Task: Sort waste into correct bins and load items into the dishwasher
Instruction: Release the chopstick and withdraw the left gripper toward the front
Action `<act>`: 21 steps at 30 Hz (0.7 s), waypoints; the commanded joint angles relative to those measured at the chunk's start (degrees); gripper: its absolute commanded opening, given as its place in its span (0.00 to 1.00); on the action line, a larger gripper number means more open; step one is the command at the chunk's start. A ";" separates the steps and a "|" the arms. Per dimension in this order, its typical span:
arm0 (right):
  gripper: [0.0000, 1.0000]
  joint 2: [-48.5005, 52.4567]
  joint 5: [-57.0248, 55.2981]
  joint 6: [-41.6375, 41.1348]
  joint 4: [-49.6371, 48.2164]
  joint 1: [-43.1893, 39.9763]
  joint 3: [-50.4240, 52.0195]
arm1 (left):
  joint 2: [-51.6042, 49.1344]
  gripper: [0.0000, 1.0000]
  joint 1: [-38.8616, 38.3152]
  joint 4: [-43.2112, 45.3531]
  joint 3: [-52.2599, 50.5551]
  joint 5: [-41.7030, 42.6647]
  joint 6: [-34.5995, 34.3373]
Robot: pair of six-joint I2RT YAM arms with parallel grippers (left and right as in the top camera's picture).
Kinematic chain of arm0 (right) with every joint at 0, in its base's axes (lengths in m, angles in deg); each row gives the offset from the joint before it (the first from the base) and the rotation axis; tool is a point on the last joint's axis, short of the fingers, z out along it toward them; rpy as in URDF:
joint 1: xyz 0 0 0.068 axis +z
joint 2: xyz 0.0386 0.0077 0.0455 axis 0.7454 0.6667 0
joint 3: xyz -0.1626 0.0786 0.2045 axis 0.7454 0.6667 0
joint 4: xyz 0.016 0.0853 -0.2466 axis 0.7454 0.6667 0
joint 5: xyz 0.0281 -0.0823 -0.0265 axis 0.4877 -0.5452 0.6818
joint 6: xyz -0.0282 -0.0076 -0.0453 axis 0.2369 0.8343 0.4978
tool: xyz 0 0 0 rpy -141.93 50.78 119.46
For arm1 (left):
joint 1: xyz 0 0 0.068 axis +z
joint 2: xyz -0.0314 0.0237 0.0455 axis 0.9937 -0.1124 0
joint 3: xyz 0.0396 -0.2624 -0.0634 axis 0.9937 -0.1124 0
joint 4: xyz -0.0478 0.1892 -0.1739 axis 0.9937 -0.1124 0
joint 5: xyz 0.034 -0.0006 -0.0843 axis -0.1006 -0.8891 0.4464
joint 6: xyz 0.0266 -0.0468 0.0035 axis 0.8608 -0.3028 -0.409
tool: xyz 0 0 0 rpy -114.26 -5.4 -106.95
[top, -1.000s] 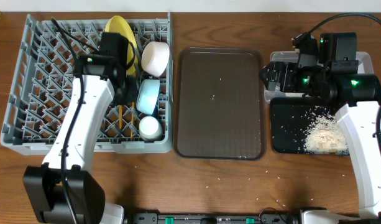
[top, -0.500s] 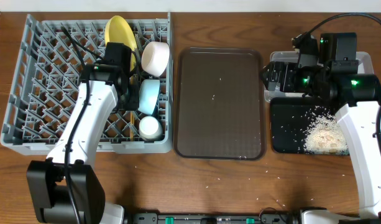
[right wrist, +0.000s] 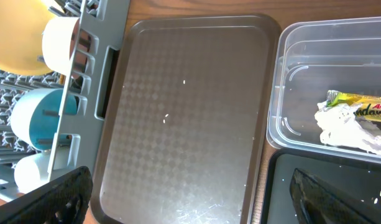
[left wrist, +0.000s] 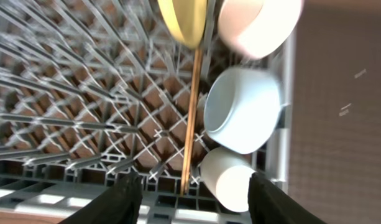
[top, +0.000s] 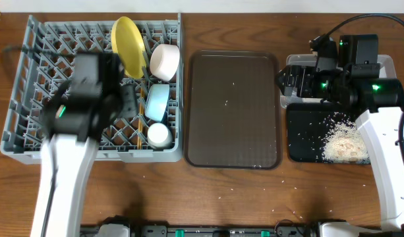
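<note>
My left gripper (left wrist: 193,208) hangs open above the grey dishwasher rack (left wrist: 66,93), nothing between its fingers. Below it the wooden chopsticks (left wrist: 193,112) lie in the rack, beside the light blue bowl (left wrist: 243,109) and the pale cup (left wrist: 230,180). The yellow plate (top: 126,36) and white bowl (top: 164,60) stand at the rack's (top: 30,99) far side. My right gripper (right wrist: 190,199) is open over the brown tray's (right wrist: 190,106) right edge. The green-and-orange wrapper (right wrist: 361,109) lies in the clear bin (right wrist: 289,56). Rice crumbs (top: 343,141) lie in the black bin (top: 304,141).
The brown serving tray (top: 233,108) lies between rack and bins, with a few crumbs on it. Loose crumbs (top: 234,191) dot the table in front. Whitish crumpled material (right wrist: 342,130) sits under the wrapper. In the overhead view my left arm (top: 83,108) is blurred above the rack.
My left gripper has opened and let go of the chopsticks, which now rest in the rack. The left arm has risen and drawn back toward the front left. The right arm has not moved.
</note>
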 commanded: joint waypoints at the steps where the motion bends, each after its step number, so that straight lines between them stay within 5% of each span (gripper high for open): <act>1: 0.99 0.22 0.39 -0.02 0.09 0.20 -0.35 | 8.48 0.58 0.35 -2.14 -1.11 0.24 -1.99; 5: 0.99 0.22 0.39 -0.02 0.09 0.20 -0.35 | 20.59 0.58 0.35 -1.29 -8.13 -4.28 -6.60; 11: 0.99 0.22 0.39 -0.02 0.09 0.20 -0.35 | 42.88 0.59 0.35 11.82 -25.55 -4.42 -11.39; 21: 0.99 0.22 0.39 -0.02 0.09 0.20 -0.35 | 50.47 0.66 0.35 24.63 -46.29 1.92 -19.02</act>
